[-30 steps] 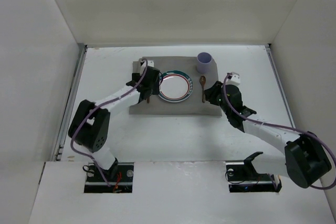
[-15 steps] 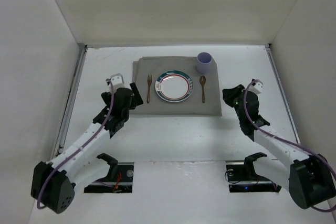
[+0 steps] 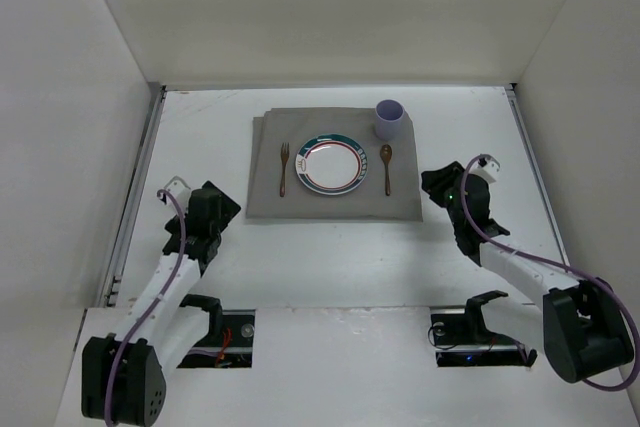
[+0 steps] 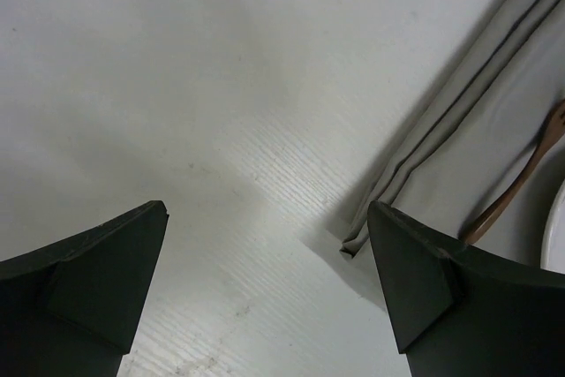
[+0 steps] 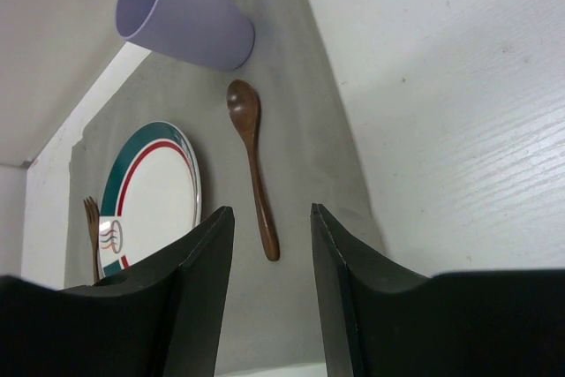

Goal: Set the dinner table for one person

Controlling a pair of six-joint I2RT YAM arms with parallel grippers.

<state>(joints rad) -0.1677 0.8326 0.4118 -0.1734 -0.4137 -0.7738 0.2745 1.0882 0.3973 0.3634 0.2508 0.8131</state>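
Note:
On the white dinner table [image 3: 320,267] lies a grey cloth [image 3: 330,202]. On the cloth are a plate [image 3: 332,164] with a green and red rim, a wooden fork [image 3: 283,169] to its left, a wooden spoon [image 3: 387,169] to its right, and a lilac cup [image 3: 389,120] at the back right. My left gripper [image 3: 226,209] is open and empty over bare table, left of the cloth's near corner [image 4: 441,156]. My right gripper [image 3: 438,185] is open and empty just right of the cloth, and its wrist view shows the spoon [image 5: 252,156], cup [image 5: 181,15] and plate [image 5: 150,196].
White walls stand around the table, with metal rails along the left [image 3: 135,197] and right sides. The arm bases sit at the near edge. The fork handle [image 4: 516,183] shows at the right of the left wrist view.
My left gripper has drawn back from the fork, down and to the left off the cloth. My right gripper has drawn back from the spoon to the cloth's right edge.

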